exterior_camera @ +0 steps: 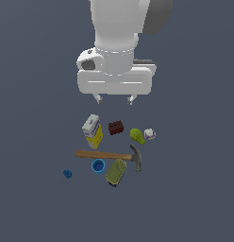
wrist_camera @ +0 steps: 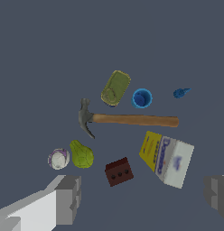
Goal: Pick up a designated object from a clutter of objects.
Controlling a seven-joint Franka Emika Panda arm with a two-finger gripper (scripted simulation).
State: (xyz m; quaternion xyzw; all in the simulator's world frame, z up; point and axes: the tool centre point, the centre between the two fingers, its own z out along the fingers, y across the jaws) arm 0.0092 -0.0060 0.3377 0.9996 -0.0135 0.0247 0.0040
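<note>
White rounded arm, boxy white pincer (exterior_camera: 114,99) with small grey fingertips (exterior_camera: 97,99).

A flat, dark slate-blue floor (exterior_camera: 194,198) fills everything (evenly lit, no visible walls).

A smooth wooden handle and dull metal head are shown on the hammer (exterior_camera: 112,156), beside the printed-card box (exterior_camera: 93,131).

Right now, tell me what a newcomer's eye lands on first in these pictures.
First the big white gripper, hanging open above the clutter. Next the wooden-handled hammer lying across the middle of the pile, with the yellow-white box just beyond its handle. Last, the tiny dark-blue piece, apart from the rest at the exterior view's left.
</note>
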